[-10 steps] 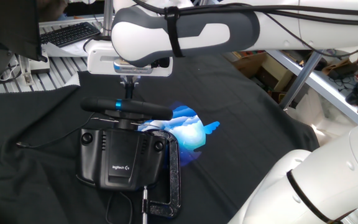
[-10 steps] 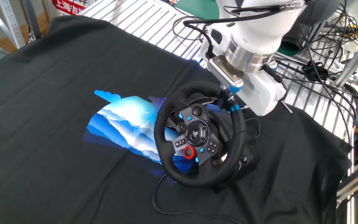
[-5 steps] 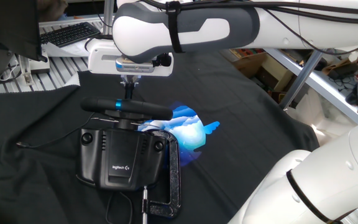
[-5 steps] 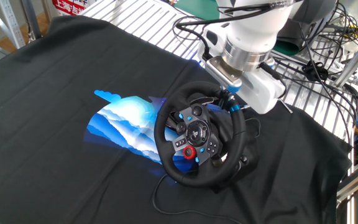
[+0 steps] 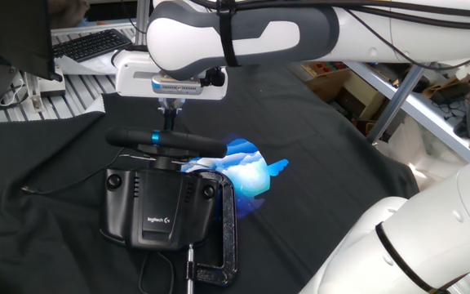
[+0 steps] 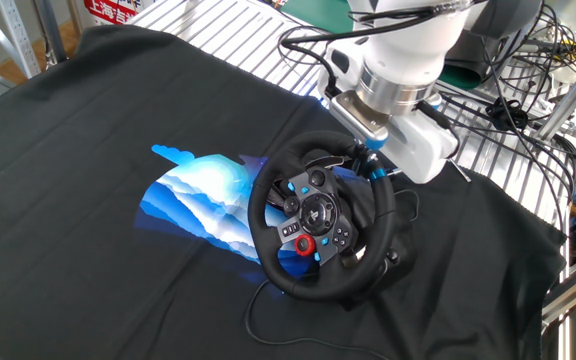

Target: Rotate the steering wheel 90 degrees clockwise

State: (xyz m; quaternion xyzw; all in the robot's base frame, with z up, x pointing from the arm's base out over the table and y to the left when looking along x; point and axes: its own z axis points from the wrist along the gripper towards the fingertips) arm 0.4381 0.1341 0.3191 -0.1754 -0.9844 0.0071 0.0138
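One fixed view: black round steering wheel (image 5: 166, 141)

The steering wheel (image 6: 320, 215) is black, with a light-blue stripe on its rim, blue buttons and a red dial on its hub. Its base (image 5: 160, 207) is black with a white logo. A black cloth (image 6: 118, 130) covers the desk, printed with a blue-and-white wavy pattern. The arm (image 5: 243, 37) is white and grey.

bright, even overhead light, soft shadows on the black cloth (image 6: 118, 120), both views sharp.
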